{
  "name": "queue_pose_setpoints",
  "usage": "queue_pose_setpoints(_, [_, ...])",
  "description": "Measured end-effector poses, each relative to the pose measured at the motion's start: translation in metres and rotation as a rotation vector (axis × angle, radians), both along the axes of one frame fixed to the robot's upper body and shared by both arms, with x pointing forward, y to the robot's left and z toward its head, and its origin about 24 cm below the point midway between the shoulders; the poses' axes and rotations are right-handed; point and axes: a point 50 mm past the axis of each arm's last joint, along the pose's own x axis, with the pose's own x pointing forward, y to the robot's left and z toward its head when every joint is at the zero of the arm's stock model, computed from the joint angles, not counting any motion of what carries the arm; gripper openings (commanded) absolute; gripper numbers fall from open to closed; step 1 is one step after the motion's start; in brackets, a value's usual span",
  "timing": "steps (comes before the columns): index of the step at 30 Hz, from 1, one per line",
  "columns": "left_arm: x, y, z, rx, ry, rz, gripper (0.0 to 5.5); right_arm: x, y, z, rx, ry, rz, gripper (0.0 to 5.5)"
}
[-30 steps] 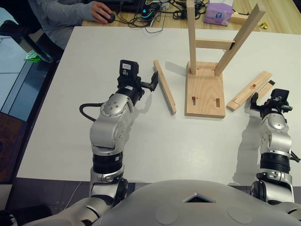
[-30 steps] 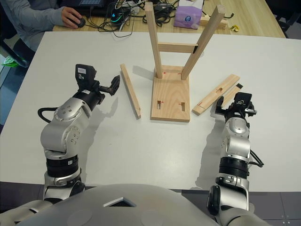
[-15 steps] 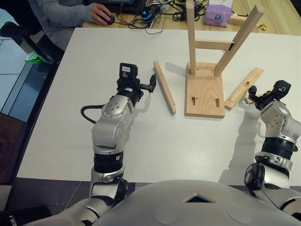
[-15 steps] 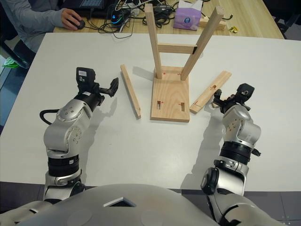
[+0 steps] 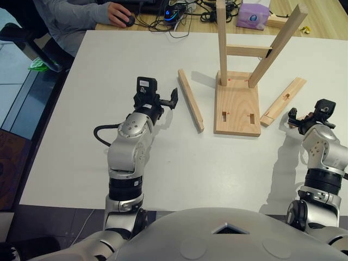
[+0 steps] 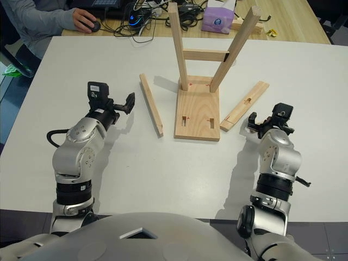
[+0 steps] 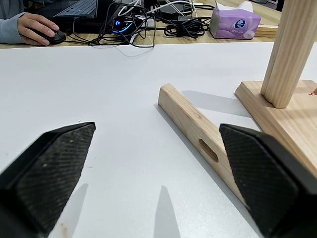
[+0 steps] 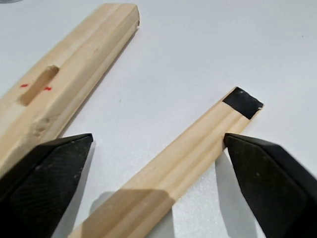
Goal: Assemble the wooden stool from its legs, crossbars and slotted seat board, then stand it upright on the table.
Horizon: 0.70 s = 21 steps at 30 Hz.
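The slotted seat board (image 5: 236,114) lies flat mid-table with two legs (image 5: 221,41) standing in its far slots, joined by a crossbar (image 5: 247,51). One loose leg (image 5: 190,100) lies to its left, another (image 5: 283,101) to its right. My left gripper (image 7: 158,173) is open well above the table, a short way left of the left loose leg (image 7: 198,134), holding nothing. My right gripper (image 8: 158,163) is open low over a thin crossbar (image 8: 173,168) with a black-taped end, which lies between its pads beside the right loose leg (image 8: 59,94).
A person's hand on a mouse (image 5: 126,20), cables (image 5: 174,13) and a purple tissue pack (image 5: 252,15) lie on the wooden desk beyond the table's far edge. Bare white tabletop (image 5: 206,163) stretches in front of the seat board.
The right loose leg has slid a little toward the seat board. My right wrist dipped slightly and now hangs over the thin crossbar. My left gripper drew back slightly from the left loose leg.
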Motion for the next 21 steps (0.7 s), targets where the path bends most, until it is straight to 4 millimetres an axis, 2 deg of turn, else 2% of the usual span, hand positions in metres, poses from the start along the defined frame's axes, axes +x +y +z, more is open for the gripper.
queue_pose_setpoints(7, [-0.008,0.004,-0.009,-0.006,0.03,0.042,4.64,-0.019,-0.003,0.015,-0.046,0.016,-0.003,4.92])
queue_pose_setpoints(12, [-0.009,0.005,-0.011,-0.007,0.03,0.056,4.64,-0.027,-0.001,0.01,0.007,0.084,-0.014,4.92])
queue_pose_setpoints(16, [-0.009,0.005,-0.01,-0.007,0.02,0.059,4.64,-0.033,-0.009,0.009,0.013,0.098,-0.049,4.92])
queue_pose_setpoints(21, [-0.012,0.008,-0.014,-0.001,0.029,0.072,4.64,-0.046,-0.026,0.016,-0.097,0.135,-0.087,4.92])
